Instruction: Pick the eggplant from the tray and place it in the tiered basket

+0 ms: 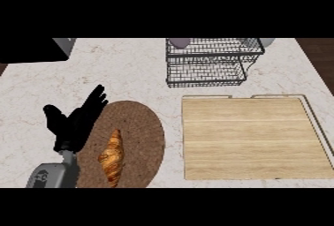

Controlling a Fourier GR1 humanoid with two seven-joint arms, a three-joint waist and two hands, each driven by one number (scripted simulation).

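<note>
At the counter's (124,70) far edge stands the tiered basket (209,66), of dark wire. A purplish rounded shape at its upper left corner appears to be the eggplant (179,42), seen only in part. The wooden tray (251,137) lies just in front of the basket. The left hand (75,123) is spread, fingers straight and pointing away, holding nothing, at the left edge of a round woven mat (140,128) bearing a croissant (112,156).
</note>
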